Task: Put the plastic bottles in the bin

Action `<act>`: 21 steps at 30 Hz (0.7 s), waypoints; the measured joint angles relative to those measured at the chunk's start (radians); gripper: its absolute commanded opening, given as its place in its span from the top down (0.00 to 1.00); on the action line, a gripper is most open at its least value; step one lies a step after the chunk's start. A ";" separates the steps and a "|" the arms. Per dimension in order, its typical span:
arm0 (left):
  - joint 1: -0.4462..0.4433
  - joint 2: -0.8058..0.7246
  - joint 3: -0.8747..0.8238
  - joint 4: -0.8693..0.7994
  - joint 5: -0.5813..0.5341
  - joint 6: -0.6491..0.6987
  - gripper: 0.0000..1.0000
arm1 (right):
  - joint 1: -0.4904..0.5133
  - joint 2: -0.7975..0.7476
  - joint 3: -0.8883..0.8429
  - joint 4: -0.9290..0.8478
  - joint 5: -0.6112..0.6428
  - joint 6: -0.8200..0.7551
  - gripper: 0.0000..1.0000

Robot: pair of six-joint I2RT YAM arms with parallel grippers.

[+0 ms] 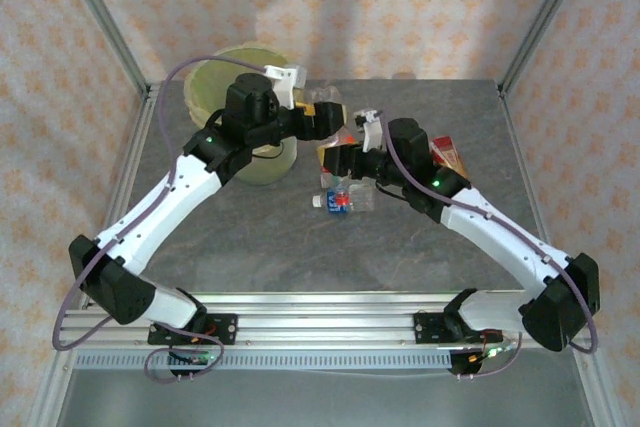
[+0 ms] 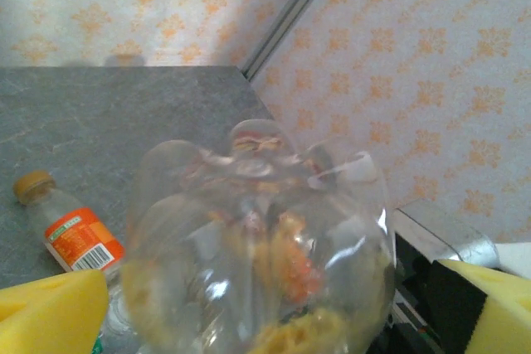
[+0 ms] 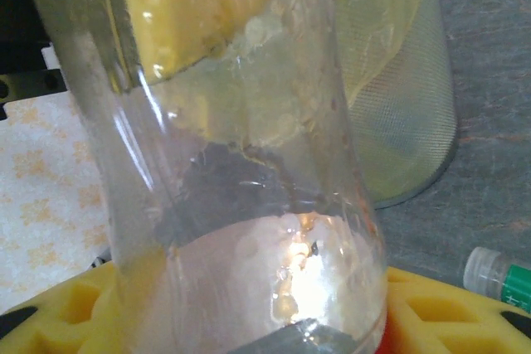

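My right gripper [image 3: 249,325] is shut on a clear plastic bottle [image 3: 249,205], its yellow pads [image 3: 452,308] pressing the neck end from both sides. The bottle's other end [image 2: 257,246] sits between the wide-apart yellow pads [image 2: 50,312] of my open left gripper [image 2: 274,312]. From above, both grippers meet mid-table, left gripper [image 1: 325,119] over right gripper [image 1: 342,159], just right of the bin [image 1: 225,82]. The bin's mesh wall and yellow-green bag [image 3: 406,105] stand close behind the held bottle.
A bottle with a blue and red label [image 1: 340,200] lies on the table in front of the grippers. An orange-labelled bottle [image 2: 70,230] and a white-capped, green-labelled one [image 3: 498,275] lie nearby. A red packet lies behind the right arm. Frame posts edge the table.
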State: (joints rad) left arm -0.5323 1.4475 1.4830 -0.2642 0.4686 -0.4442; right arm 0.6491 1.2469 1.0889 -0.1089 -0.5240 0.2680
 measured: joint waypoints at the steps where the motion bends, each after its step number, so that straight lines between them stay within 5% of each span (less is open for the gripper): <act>1: -0.005 0.006 0.002 0.000 0.000 0.000 0.00 | 0.003 0.003 0.004 0.005 -0.004 0.000 0.50; 6: -0.005 0.017 0.003 0.001 -0.002 -0.005 0.07 | 0.007 0.014 0.008 0.043 -0.028 0.005 0.50; 16: -0.005 0.017 0.000 0.026 -0.011 -0.016 0.55 | 0.008 0.023 0.010 0.080 -0.055 0.020 0.47; 21: -0.007 0.016 -0.001 0.030 -0.023 -0.011 0.67 | 0.007 0.024 0.017 0.076 -0.052 0.032 0.21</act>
State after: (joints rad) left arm -0.5392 1.4631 1.4822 -0.2340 0.4461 -0.4549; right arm 0.6563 1.2709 1.1057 -0.0330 -0.5762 0.3004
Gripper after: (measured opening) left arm 0.521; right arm 0.672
